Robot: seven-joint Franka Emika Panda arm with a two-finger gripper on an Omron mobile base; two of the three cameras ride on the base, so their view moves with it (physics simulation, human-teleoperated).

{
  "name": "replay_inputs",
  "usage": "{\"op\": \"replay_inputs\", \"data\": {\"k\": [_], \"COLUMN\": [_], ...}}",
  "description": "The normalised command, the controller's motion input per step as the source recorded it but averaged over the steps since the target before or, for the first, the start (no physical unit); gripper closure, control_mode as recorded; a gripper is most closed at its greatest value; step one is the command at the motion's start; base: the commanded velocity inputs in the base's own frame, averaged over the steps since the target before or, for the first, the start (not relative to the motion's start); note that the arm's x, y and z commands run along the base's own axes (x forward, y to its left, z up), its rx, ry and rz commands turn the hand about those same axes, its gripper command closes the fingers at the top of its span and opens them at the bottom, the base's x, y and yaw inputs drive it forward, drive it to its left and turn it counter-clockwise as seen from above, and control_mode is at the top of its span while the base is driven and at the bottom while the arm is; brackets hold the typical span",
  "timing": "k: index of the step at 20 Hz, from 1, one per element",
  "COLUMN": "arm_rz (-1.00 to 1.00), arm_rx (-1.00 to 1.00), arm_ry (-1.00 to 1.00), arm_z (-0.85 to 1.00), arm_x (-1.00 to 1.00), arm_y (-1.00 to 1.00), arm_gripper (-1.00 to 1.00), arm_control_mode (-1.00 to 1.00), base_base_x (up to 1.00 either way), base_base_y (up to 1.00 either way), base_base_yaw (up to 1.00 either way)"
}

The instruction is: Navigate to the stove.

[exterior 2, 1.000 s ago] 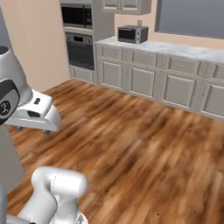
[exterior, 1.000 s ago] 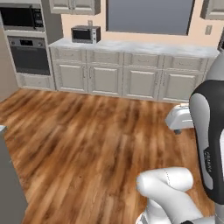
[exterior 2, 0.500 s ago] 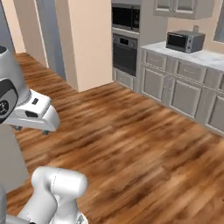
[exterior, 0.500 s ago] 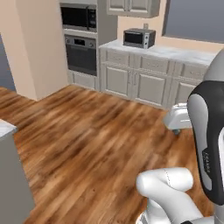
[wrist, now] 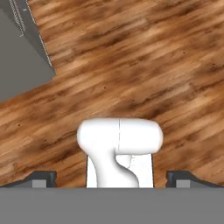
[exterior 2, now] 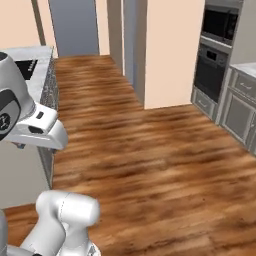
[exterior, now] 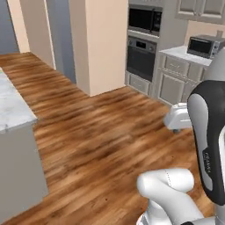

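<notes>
Collision with the island (exterior 2: pixel 47 75) corner is the risk while turning toward the stove (exterior 2: pixel 26 69); gripper (wrist: pixel 112 180) fingers stand wide, holding nothing.

The arm stood folded above the base, its upper link rising upright and the hand held out level at mid-height. The gripper (wrist: pixel 112 177) pointed down at the floor, its two dark fingertips (wrist: pixel 41 178) set wide apart.
</notes>
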Motion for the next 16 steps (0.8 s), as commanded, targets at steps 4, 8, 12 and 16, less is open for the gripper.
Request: {"op": "replay_inputs", "data": {"k": [4,8,12,16], "arm_rz": [0.0,0.0,0.0,0.0], "arm_rx": [0.0,0.0,0.0,0.0], "arm_ry": [0.0,0.0,0.0,0.0], "arm_z": [0.0,0.0,0.0,0.0], "arm_x": [0.0,0.0,0.0,0.0], "arm_y": [0.0,0.0,0.0,0.0], "arm_gripper": [-1.0,-1.0,-1.0,-1.0], "arm_control_mode": [1.0,1.0,1.0,1.0], "base_base_x": [0.65,0.79,1.0,1.0], "base_base_y": [-0.78,-0.88,-0.75,-0.47], "base_base_yaw": [0.57,0.5,0.34,0.27]}}
